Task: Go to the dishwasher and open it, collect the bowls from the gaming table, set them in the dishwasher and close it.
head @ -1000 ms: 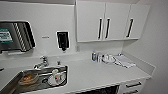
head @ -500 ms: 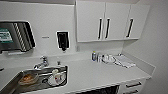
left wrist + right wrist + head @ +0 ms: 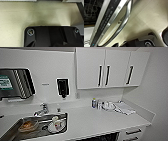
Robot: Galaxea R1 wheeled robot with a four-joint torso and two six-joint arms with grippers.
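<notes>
The dishwasher (image 3: 107,21) door is seen ajar, its dark rack exposed behind the steel handle. Neither claw's opening can be told. A sink (image 3: 37,133) is set into the white bench (image 3: 100,122).

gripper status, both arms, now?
Left: cannot be told; its wrist camera looks down at the floor.
Right: cannot be told; its wrist camera faces the dishwasher door handle.
</notes>
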